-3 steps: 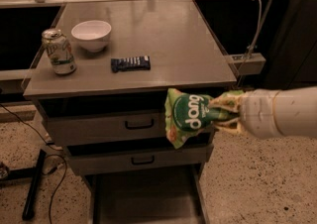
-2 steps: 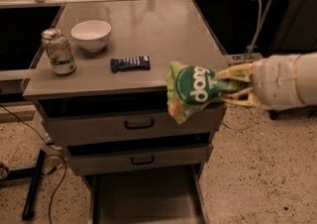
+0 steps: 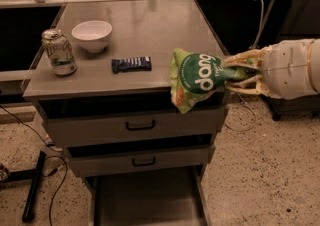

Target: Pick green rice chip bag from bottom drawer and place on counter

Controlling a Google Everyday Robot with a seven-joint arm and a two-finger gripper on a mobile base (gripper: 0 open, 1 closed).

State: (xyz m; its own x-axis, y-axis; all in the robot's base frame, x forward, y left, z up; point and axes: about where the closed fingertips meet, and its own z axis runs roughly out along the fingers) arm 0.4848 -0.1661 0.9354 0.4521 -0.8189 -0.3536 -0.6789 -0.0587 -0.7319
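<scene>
I've got the bag (image 3: 199,77) in my gripper (image 3: 233,73), fingers (image 3: 241,60) clamped on its right end, one above and one below the crumpled neck. My arm (image 3: 294,68) reaches in from the right, white and thick, roughly level with the counter (image 3: 150,30).

The bag hangs in the air at the counter's front right corner. It lies on its side, so the white lettering reads sideways, and its pale yellow lower corner droops down to the left. From here it covers the counter's front edge and the right end of the top drawer (image 3: 135,126). I cannot tell whether it is over the surface or just in front of it. It does not look to be resting on anything; my grip alone carries it.

Down below, the bottom drawer (image 3: 145,197) stands pulled out, its flat grey floor showing. The top drawer and the middle drawer (image 3: 142,161) above it each stand a little way out, black handles facing me.

On the counter, well to the left of the bag: a dark blue bar (image 3: 131,64) lies flat near the front edge, a white bowl (image 3: 92,35) sits further back, and a can (image 3: 59,52) stands upright at the left edge, just beside the bowl. All three sit apart from the bag and from my gripper.

The speckled floor (image 3: 260,170) spreads out right of the cabinet.
</scene>
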